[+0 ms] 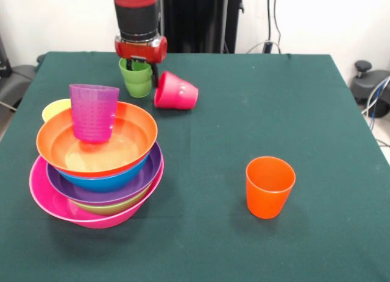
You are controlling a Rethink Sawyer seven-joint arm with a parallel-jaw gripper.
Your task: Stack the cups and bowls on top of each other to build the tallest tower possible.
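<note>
The tower stands at the left: a pink bowl [42,193] as base, then a green bowl [113,206], a purple bowl [131,183], a blue bowl [109,181] and an orange bowl [131,126] on top. A purple cup [94,111] stands upright inside the orange bowl. Behind the pile, part of a yellow cup [55,108] shows. My gripper [143,74] hangs at the far side, right over the upright green cup [135,81] and touching its rim. A pink cup [177,92] lies on its side just right of it. An orange cup [269,186] stands upright, alone at the near right.
The green table cloth [244,111] covers the whole table. Dark equipment and cables sit beyond the far edge and off the right edge.
</note>
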